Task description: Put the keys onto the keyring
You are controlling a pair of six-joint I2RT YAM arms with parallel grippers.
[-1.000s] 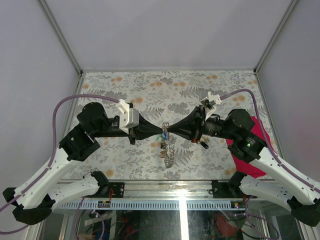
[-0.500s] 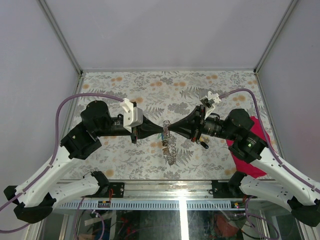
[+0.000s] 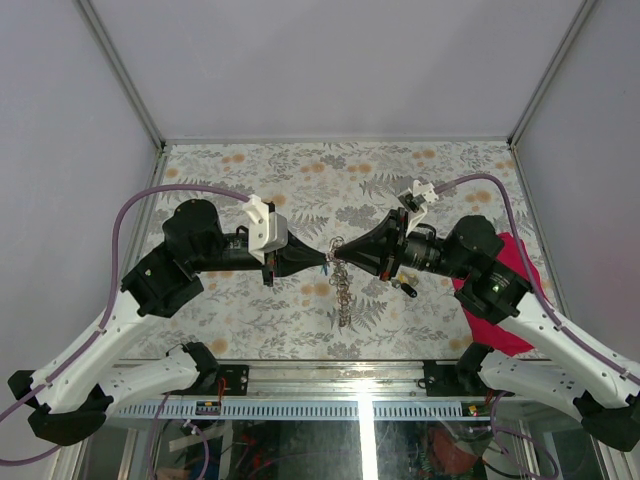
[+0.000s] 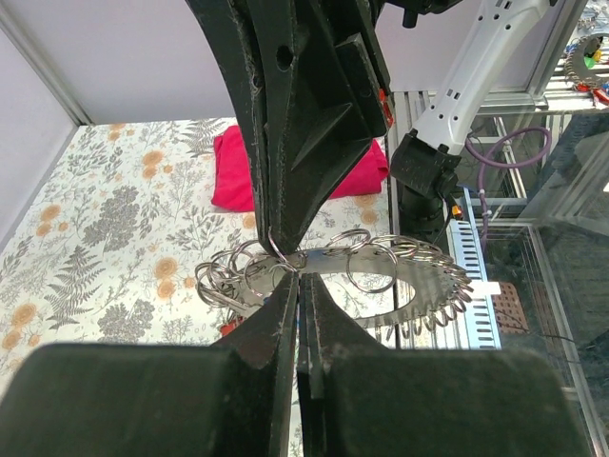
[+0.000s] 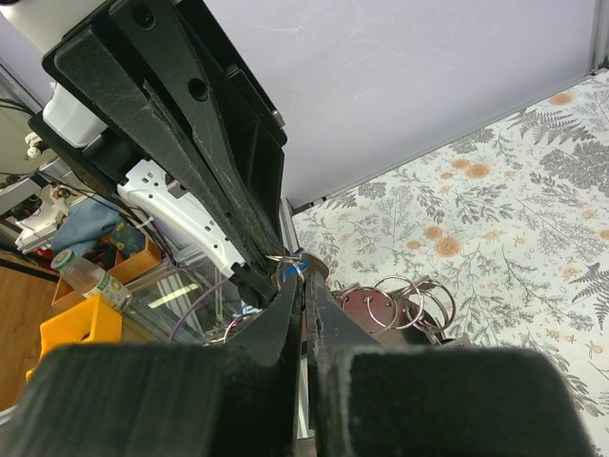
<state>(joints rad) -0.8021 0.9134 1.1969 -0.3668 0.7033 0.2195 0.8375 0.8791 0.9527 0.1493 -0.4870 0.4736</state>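
**Two tools meeting above the counter.** The left tool [image 3: 322, 262] and the right tool [image 3: 338, 252] point at each other, tip to tip, above the flowered counter [image 3: 300, 170] and well to the left of the red cloth [image 3: 525, 270]. Both are narrow. Each wrist view shows that tool's own fingers pressed together with only a slit between them.

The keyring [image 4: 276, 253] is at the point where the tips meet, raised off the counter on the side away from the cloth. The right tool's tips are pinched on it. The left tool's tips are pinched on one of its rings.

A flat metal plate hangs there and trails toward the near edge of the counter. In the left wrist view small rings line its edge.

A small blue piece [image 5: 298, 269] lies against the ring. It is too small to tell whether it is a key head.
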